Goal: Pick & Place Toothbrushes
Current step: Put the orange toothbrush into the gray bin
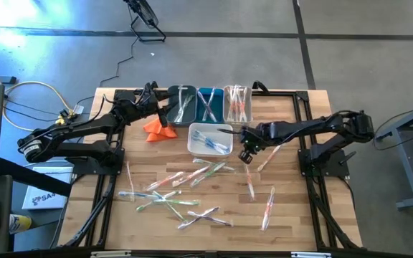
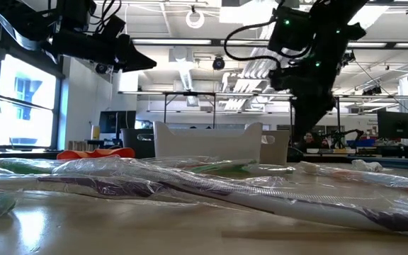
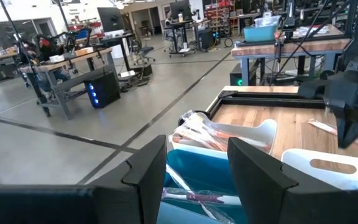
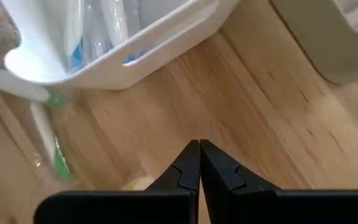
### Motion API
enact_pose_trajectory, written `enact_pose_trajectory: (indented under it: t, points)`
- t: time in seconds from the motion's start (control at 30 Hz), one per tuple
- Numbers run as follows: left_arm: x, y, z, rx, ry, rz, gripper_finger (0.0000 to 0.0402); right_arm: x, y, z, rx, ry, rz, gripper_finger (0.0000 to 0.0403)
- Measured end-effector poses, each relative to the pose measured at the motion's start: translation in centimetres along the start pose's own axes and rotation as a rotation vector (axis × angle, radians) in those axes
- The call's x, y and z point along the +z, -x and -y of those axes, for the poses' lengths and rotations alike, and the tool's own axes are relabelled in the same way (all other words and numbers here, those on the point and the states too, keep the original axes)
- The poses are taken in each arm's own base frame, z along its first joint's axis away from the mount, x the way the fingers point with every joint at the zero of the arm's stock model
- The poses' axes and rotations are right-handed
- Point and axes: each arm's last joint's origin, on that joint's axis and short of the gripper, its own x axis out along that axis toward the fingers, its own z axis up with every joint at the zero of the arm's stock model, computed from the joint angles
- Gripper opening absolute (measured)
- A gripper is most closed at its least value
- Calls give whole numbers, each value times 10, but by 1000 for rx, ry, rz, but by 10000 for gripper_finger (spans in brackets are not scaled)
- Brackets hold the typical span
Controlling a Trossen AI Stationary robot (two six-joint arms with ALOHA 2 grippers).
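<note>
Your right gripper (image 1: 247, 156) hangs with jaws shut on nothing just beside the white bin (image 1: 210, 140), at its 4 o'clock, probably between picks. Loose toothbrushes (image 1: 181, 188) litter the tabletop (image 1: 292, 215) at 6 o'clock. Your left gripper (image 3: 194, 165) waits with jaws apart and empty over the far bins (image 1: 208, 104).
</note>
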Motion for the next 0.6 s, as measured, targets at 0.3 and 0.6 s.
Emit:
enact_pose_trajectory:
  t: [0.3,0.6]
  points:
    - [0,0,0,0,0,-1,167,-7,28,19,-33,-124,-28,3]
    - [-2,0,0,-3,2,-16,167,-19,33,29,-118,-670,-139,3]
